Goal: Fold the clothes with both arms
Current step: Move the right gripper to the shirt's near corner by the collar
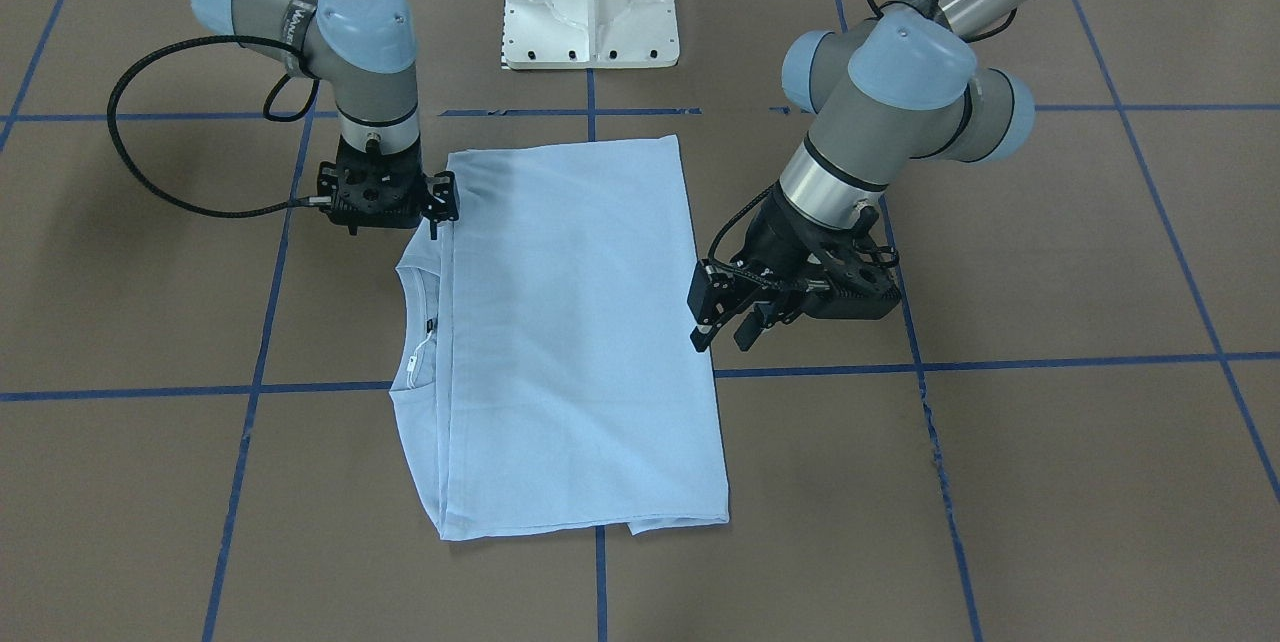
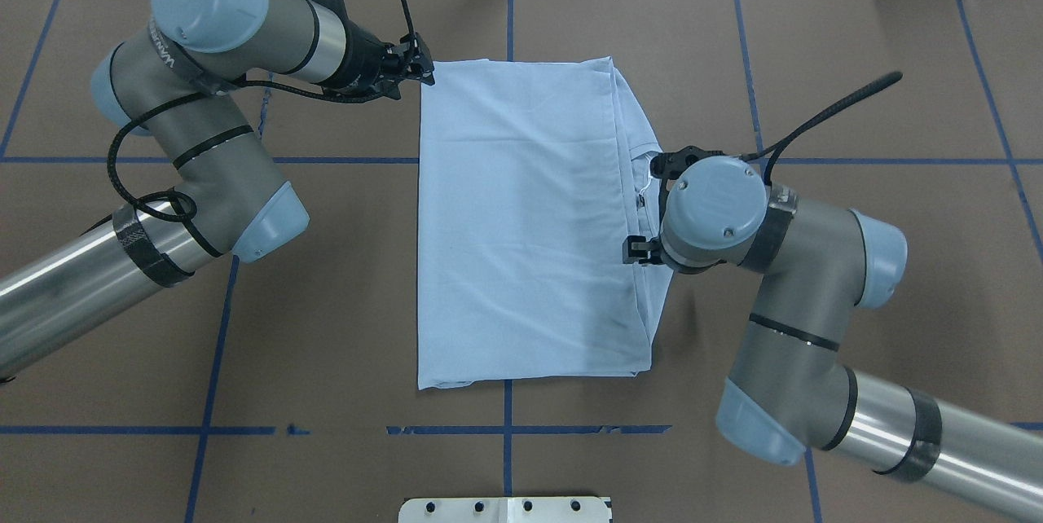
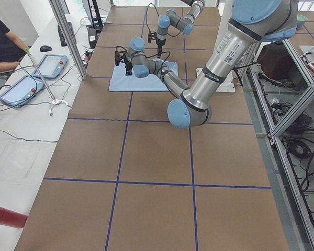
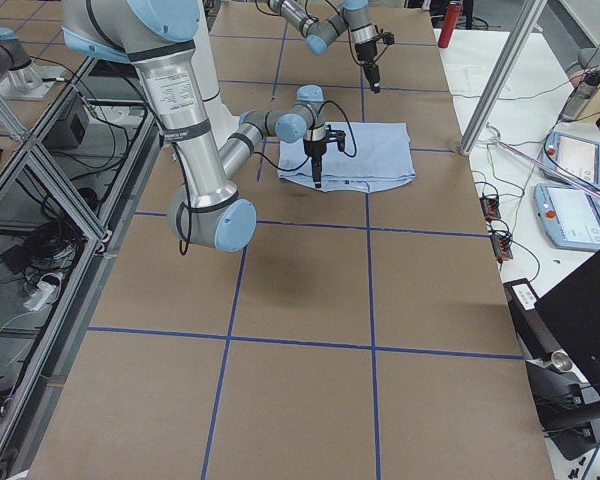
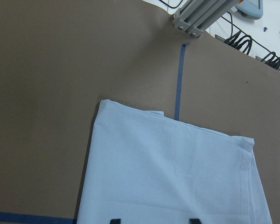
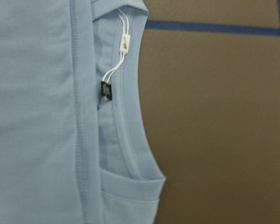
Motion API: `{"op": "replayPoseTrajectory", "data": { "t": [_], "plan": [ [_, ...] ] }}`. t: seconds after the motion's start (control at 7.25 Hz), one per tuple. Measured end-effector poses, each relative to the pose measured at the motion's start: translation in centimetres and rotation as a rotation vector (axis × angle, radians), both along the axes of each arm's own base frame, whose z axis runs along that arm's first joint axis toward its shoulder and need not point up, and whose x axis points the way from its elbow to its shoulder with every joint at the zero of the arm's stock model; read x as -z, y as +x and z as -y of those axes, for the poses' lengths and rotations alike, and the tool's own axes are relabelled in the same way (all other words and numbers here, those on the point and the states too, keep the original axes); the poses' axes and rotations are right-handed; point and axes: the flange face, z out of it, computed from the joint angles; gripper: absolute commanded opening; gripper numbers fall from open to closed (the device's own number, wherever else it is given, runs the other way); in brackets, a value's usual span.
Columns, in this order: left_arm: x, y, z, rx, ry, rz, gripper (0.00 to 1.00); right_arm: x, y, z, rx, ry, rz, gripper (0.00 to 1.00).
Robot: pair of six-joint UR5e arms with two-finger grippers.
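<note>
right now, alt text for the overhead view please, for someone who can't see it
A pale blue T-shirt, folded into a tall rectangle, lies flat on a brown table gridded with blue tape. The left gripper is by the shirt's far left corner, and the right arm hangs over its collar side.

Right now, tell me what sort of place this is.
Probably a robotics lab workcell: silver-grey jointed left arm and right arm over a brown table gridded with blue tape, aluminium frame posts, and blue-edged operator tablets on a white side bench.
</note>
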Motion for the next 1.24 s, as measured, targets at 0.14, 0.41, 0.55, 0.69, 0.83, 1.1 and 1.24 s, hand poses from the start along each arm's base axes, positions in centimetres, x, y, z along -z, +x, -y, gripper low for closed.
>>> {"op": "replayPoseTrajectory", "data": {
  "t": [0.14,0.41,0.55,0.69,0.83,1.1,1.24],
  "plan": [
    [-0.3,-0.2,-0.2,-0.001,0.000,0.002,0.58,0.7,-2.1,-2.7,-0.133,-0.057,0.065,0.96],
    [-0.7,-0.5,-0.5,-0.001,-0.001,0.004,0.58,2.1,-3.9,-6.5,-0.296,-0.168,0.156,0.84],
    [-0.8,-0.5,-0.5,-0.001,-0.001,0.004,0.58,2.2,-4.3,-7.6,-0.331,-0.205,0.171,0.80],
    [-0.8,-0.5,-0.5,-0.001,-0.001,0.004,0.58,2.1,-4.7,-8.4,-0.347,-0.228,0.176,0.78],
    [-0.8,-0.6,-0.6,-0.001,-0.001,0.003,0.58,2.1,-5.0,-9.0,-0.356,-0.245,0.179,0.78],
    [-0.8,-0.5,-0.6,0.000,-0.002,0.003,0.58,1.9,-5.3,-9.9,-0.359,-0.267,0.179,0.78],
    [-0.8,-0.5,-0.6,0.000,-0.003,0.003,0.58,1.7,-5.2,-10.0,-0.358,-0.271,0.176,0.78]
  ]
}}
